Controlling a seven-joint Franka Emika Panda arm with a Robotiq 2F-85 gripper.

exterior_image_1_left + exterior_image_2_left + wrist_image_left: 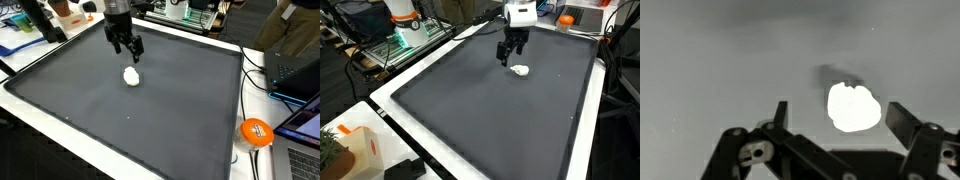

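A small white lump (131,76) lies on the dark grey mat (120,120), also visible as the white lump (521,70) in both exterior views. My gripper (130,48) hangs just above and slightly behind it, jaws spread wide and empty. In the wrist view the white lump (854,107) sits between the two fingers, nearer the right one, with the gripper (842,115) open around it and not touching. The left fingertip (780,112) and right fingertip (904,119) stand apart from it.
The mat lies on a white table (60,128). An orange-lidded jar (256,132) and laptops (300,130) lie off the mat's side. A person's legs are at the far corner. Cluttered benches (410,30) stand beyond the mat.
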